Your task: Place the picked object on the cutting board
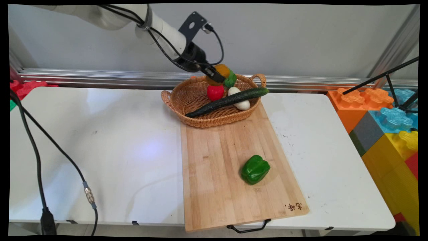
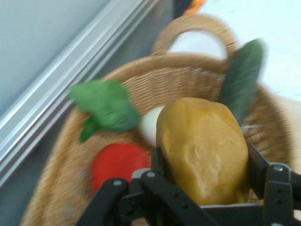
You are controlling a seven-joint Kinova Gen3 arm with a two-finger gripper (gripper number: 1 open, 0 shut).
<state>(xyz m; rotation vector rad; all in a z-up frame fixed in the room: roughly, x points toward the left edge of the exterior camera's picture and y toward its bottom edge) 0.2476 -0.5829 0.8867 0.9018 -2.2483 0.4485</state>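
Note:
My gripper (image 1: pixel 217 75) hangs over the back of a wicker basket (image 1: pixel 192 97), shut on a brown-orange potato (image 1: pixel 223 70). In the hand view the potato (image 2: pixel 203 149) fills the space between the black fingers (image 2: pixel 259 175). Below it in the basket (image 2: pixel 188 80) lie a red tomato (image 1: pixel 215 92) (image 2: pixel 118 162), a white radish (image 1: pixel 241 102) (image 2: pixel 150 125) with green leaves (image 1: pixel 230 80) (image 2: pixel 106 108), and a long dark cucumber (image 1: pixel 227 100) (image 2: pixel 242 80) resting across the rim.
The basket's front stands on a wooden cutting board (image 1: pixel 220 174). A green bell pepper (image 1: pixel 255 169) lies on the board toward the near right. Black cables (image 1: pixel 36 147) hang at the left. Large coloured blocks (image 1: pixel 388 127) stand past the table's right edge.

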